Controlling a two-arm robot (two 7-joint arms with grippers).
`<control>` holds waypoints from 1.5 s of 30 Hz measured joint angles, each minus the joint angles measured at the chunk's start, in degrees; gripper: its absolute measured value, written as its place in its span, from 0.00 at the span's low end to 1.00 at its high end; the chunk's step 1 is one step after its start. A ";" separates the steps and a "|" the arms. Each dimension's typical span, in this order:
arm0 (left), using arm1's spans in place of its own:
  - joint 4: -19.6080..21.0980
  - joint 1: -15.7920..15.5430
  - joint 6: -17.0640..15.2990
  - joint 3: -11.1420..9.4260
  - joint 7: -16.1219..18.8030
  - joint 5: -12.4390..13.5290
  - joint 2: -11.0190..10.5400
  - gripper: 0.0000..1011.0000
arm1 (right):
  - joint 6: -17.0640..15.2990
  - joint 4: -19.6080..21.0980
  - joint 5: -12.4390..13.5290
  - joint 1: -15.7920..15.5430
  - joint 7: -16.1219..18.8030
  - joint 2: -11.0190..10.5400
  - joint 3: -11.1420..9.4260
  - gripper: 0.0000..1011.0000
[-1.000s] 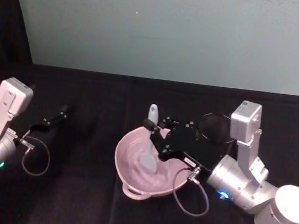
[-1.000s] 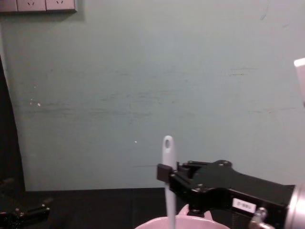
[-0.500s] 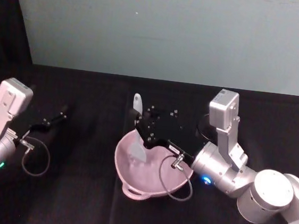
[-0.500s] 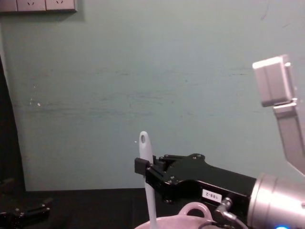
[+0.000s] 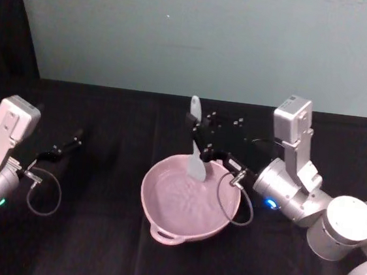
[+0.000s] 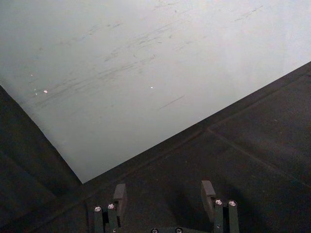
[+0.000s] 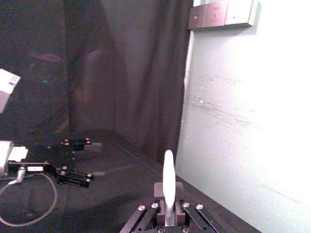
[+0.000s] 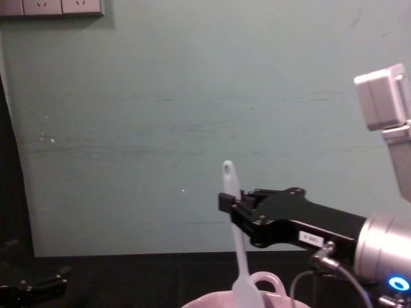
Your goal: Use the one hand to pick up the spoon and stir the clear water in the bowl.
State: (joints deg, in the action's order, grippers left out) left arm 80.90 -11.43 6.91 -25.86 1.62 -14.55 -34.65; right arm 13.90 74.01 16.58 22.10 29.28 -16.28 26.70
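The pale pink bowl [image 5: 163, 204] sits mid-table with water in it; its rim [image 8: 209, 301] and loop handle [image 8: 263, 282] show at the bottom of the chest view. My right gripper [image 5: 197, 136] [image 8: 230, 201] is shut on the white spoon [image 5: 196, 162] [image 8: 237, 250] partway down its handle. The spoon hangs tilted, hole end up, with its head over the bowl's far side at about rim height. I cannot tell whether it touches the water. In the right wrist view the spoon [image 7: 168, 182] stands between the shut fingers [image 7: 156, 190]. My left gripper [image 5: 64, 148] [image 6: 164, 196] rests open at the far left.
A pale green wall [image 5: 214, 35] closes off the back of the black table [image 5: 93, 246]. A cable loop [image 5: 232, 205] from the right wrist hangs over the bowl's right rim. A dark cup rim [image 5: 262, 144] peeks out behind the right arm.
My right gripper has carried the spoon toward the bowl's far side and lifted it a little. The left arm has not moved.
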 joint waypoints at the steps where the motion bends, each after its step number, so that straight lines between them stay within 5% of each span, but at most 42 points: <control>1: 0.00 0.00 0.00 0.00 0.00 0.00 0.00 0.99 | -0.09 0.19 -0.01 -0.15 -0.09 -0.18 -0.21 0.11; 14: 0.00 0.00 0.00 0.00 0.00 0.00 0.00 0.99 | -1.56 4.83 0.30 -4.69 -0.42 -3.20 -2.60 0.11; 26: 0.00 0.00 0.00 0.00 0.00 0.00 0.00 0.99 | -0.91 7.54 1.20 -7.80 0.75 -3.33 -1.89 0.11; 45: 0.00 0.00 0.00 0.00 0.00 0.00 0.00 0.99 | -0.21 0.44 4.29 -2.29 4.93 1.48 1.87 0.11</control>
State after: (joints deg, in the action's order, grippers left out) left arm 80.90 -11.43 6.91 -25.86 1.62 -14.55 -34.65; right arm 13.69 74.45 20.86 19.81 34.21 -14.81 28.57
